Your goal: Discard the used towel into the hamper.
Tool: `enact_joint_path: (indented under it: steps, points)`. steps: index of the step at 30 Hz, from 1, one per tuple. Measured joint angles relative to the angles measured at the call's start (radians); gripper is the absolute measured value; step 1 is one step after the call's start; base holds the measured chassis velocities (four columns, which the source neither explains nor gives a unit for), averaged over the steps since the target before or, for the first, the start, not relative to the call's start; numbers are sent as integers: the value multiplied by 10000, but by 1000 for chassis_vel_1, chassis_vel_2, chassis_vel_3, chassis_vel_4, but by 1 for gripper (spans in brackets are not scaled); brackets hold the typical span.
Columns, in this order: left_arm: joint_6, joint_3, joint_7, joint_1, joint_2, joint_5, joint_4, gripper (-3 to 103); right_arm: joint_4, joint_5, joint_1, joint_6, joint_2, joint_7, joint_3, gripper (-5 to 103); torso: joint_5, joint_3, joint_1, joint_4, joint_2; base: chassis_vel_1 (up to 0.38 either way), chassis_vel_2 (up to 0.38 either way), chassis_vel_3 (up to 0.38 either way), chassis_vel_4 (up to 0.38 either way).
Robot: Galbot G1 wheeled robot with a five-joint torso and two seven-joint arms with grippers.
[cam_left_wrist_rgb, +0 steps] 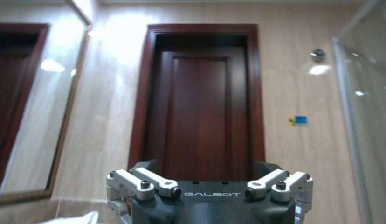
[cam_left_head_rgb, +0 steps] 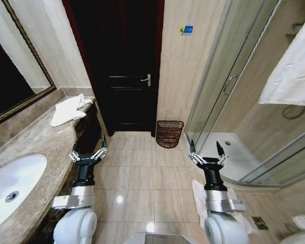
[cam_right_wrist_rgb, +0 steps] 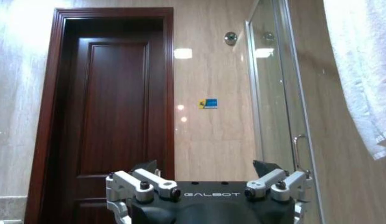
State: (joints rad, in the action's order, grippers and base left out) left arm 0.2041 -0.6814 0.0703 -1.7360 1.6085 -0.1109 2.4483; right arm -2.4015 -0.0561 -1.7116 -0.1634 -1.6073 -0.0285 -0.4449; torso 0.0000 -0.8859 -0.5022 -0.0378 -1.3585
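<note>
- We see our left gripper (cam_left_wrist_rgb: 209,179) at the lower edge of the view, its fingers (cam_left_wrist_rgb: 143,182) spread apart with nothing between them.
- The gripper points at a dark reddish-brown door (cam_left_wrist_rgb: 202,107), which is closed and set in a matching frame.
- A beige tiled wall (cam_left_wrist_rgb: 112,107) runs on both sides of the door.
- A small blue sticker (cam_left_wrist_rgb: 298,121) sits on the wall beside the door.
- A framed mirror (cam_left_wrist_rgb: 31,102) hangs on the other side and reflects a dark door.
- A glass shower panel (cam_left_wrist_rgb: 370,116) stands at the edge beyond the sticker.
- A white scrap (cam_left_wrist_rgb: 81,218) shows near the gripper, possibly a towel.
</note>
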Motion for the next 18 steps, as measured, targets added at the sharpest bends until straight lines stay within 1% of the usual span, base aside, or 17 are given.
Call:
enact_joint_path:
  steps: [1,2,5,6,7,9,10,11,12,14,18]
  points:
    - [-97,-1,109,-101,-1,296,135,100,-12,-31,-19,-15,-2,5,30,100,0,0,0,0,0,0,0,0,0]
    - [-325,-26,298,-192,-1,620,322,100,-59,-145,-65,-29,-2,13,33,100,1,0,0,-1,0,0,0,0,0]
    - [-605,-27,376,-205,-2,591,447,100,-105,-247,-87,-34,-3,28,-6,100,0,0,0,0,0,0,0,0,0]
    - [-1181,49,459,-222,-2,265,517,100,-130,-282,-48,1,-4,12,-17,100,2,0,0,0,0,0,0,0,0]
    - [-1600,121,531,-239,-2,84,524,100,-139,-282,-18,31,-5,12,-18,100,0,0,0,1,0,0,0,0,0]
    - [-2136,217,636,-315,-3,-73,532,100,-181,-270,-4,71,-7,126,-21,100,0,0,0,1,0,0,0,0,0]
    - [-2136,217,636,-315,-3,-73,532,100,-181,-270,-4,71,-7,126,-21,100,0,0,0,1,0,0,0,0,0]
    - [-2376,221,647,-379,-3,-89,533,100,-202,-272,-4,83,-7,209,-29,100,0,0,0,0,0,0,0,0,0]
    - [-2470,178,647,-423,-3,-34,533,100,-207,-280,3,84,-7,264,-50,100,0,0,0,0,0,0,0,0,0]
    - [-2498,55,558,-445,-3,188,534,100,-209,-293,34,89,-7,378,-120,100,0,0,0,0,0,0,0,0,0]
    - [-2540,-60,463,-424,-3,188,534,100,-221,-296,53,92,-7,482,-165,100,1,0,0,0,0,0,0,0,0]
